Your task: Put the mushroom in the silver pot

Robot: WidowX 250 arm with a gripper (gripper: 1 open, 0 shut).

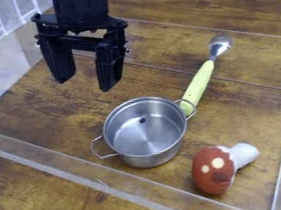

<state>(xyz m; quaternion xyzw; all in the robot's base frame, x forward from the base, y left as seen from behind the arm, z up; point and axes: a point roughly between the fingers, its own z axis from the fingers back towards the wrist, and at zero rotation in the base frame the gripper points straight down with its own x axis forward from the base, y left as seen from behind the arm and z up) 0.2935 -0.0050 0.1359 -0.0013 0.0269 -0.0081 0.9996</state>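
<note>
Camera view: the silver pot (145, 133) holds nothing, and the tool (83, 78) is spread.

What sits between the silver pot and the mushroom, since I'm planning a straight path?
Only bare wooden tabletop separates the silver pot and mushroom, per the camera view.

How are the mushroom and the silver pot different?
The mushroom has a reddish-brown cap with pale spots, but the pot is plain shiny silver. The mushroom is smaller; the pot is bigger. The mushroom lies on its side, while the pot stands upright with its open top facing up. The pot has two little handles, and the mushroom has a white stem instead. Both are on the wooden table.
</note>
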